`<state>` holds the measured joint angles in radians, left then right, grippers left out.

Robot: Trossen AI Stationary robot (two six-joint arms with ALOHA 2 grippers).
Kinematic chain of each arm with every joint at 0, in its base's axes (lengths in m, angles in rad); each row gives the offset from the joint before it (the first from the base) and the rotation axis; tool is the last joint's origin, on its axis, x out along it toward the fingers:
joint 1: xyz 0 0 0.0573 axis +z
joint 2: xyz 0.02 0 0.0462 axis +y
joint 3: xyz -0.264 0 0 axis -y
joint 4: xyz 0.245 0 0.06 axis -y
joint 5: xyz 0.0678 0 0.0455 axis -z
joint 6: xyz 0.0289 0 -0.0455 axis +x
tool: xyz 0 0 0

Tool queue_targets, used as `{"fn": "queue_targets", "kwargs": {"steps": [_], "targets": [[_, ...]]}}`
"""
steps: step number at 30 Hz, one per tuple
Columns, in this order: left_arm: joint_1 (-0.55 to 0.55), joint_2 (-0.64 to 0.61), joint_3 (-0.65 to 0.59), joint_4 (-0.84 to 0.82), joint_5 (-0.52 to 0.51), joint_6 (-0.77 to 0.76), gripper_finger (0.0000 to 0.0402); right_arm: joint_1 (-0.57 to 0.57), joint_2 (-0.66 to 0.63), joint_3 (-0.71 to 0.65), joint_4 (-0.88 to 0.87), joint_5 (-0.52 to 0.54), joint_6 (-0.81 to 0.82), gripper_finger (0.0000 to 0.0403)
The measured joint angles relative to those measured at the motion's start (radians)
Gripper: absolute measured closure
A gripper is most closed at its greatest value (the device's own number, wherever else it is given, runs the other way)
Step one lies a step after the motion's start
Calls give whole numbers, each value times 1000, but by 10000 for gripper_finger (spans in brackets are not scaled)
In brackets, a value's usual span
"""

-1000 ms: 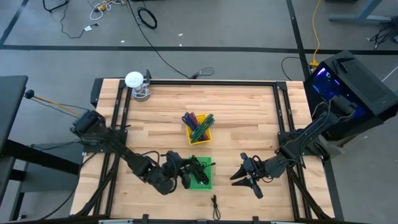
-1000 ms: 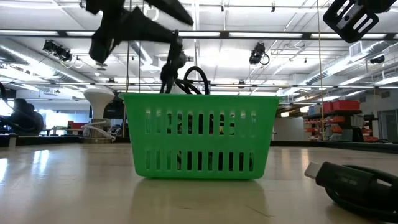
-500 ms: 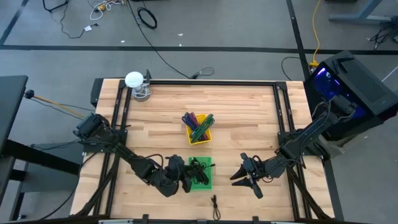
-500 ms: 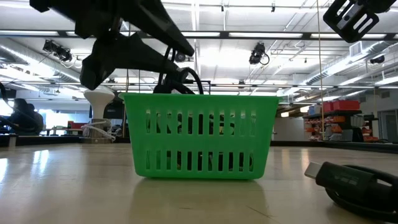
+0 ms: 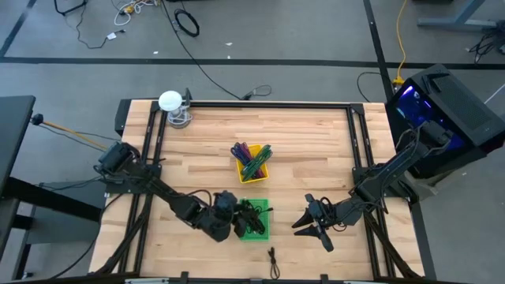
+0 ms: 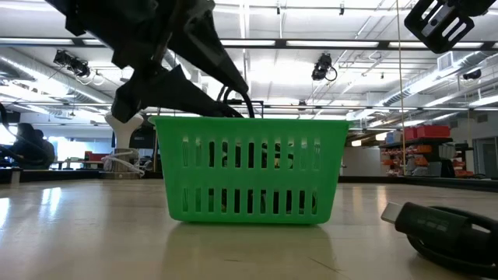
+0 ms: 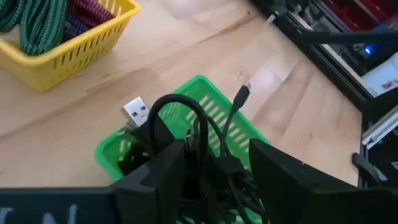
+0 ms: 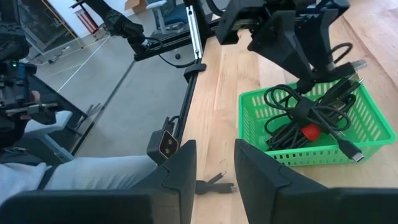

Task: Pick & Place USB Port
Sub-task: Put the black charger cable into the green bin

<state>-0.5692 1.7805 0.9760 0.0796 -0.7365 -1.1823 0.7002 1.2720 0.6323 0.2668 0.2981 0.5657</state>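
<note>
One black USB cable sits gripped in your left gripper over the green basket's 9 o'clock edge; your right gripper, partly open, waits at its 3 o'clock above the desk.

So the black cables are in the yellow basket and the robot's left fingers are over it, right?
Not quite. The black cables lie in the green basket, as the right wrist view shows. The yellow basket holds coloured cords. The left gripper is over the green one.
</note>
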Motion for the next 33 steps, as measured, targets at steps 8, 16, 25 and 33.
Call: {"fn": "queue_targets", "kwargs": {"steps": [8, 16, 25, 33], "targets": [[33, 0, 0, -10, -6, 19, 226, 0, 0, 0, 0, 0, 0, 292], [19, -2, 0, -2, 121, -18, 250, 0, 0, 0, -1, 0, -6, 292], [9, -74, 0, -82, 75, -10, 296, 0, 0, 0, -7, 0, -5, 292], [-50, -103, 0, -140, 134, -18, 322, 9, 23, -1, -32, 1, 75, 292]]}}
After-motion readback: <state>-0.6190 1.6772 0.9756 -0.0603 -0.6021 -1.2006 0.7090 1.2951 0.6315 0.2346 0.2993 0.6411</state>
